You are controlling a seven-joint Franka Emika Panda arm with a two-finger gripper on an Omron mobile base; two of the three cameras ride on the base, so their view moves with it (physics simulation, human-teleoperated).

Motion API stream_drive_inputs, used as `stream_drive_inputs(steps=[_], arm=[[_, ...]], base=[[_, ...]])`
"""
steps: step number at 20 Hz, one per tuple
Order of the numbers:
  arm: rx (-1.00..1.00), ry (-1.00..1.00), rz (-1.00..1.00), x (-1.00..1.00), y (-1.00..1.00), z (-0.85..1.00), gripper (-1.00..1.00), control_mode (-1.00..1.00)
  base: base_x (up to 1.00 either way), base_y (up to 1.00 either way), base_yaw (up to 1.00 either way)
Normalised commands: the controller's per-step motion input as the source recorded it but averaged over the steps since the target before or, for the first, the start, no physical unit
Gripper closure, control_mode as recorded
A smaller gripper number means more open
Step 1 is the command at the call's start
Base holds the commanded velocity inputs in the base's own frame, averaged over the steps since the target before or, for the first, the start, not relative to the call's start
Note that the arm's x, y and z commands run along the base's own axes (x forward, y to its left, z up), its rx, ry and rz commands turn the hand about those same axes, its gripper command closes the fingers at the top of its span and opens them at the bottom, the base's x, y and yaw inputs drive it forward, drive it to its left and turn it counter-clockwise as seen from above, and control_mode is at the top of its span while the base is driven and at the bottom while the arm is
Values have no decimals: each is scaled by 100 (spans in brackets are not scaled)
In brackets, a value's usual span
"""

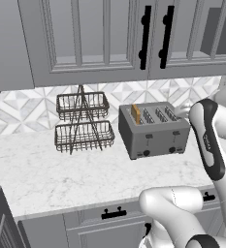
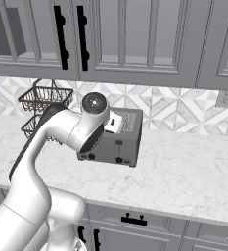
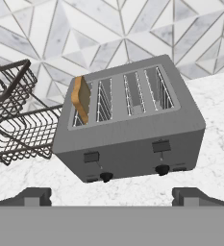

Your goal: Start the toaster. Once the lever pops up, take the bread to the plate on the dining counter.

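The gripper (image 3: 111,194) is hanging wide open and empty before the toaster (image 3: 132,139) — the starting step. The bread (image 3: 81,98) is sitting in the leftmost slot; next, pressing that slot's lever (image 3: 91,156) down — needing careful alignment.

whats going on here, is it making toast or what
Pretty much. A white robot arm is facing the toaster on the marble kitchen counter, with its gripper open and holding nothing. One slice of bread stands up out of the slot nearest the wire basket rack. The two levers on the toaster's front look up, so it appears not yet started, and the gripper is short of touching it.
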Motion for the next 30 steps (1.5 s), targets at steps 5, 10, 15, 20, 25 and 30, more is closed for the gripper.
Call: stream_drive_inputs(steps=[5,10,15,20,25,30], arm=[[0,0,0,0,0,0,-100,-100],[0,0,0,0,0,0,-100,-100],[0,0,0,0,0,0,-100,-100],[0,0,0,0,0,0,-100,-100],[0,0,0,0,0,0,-100,-100],[0,0,0,0,0,0,-100,-100]], base=[[0,0,0],[0,0,0],[0,0,0],[0,0,0],[0,0,0],[0,0,0]])
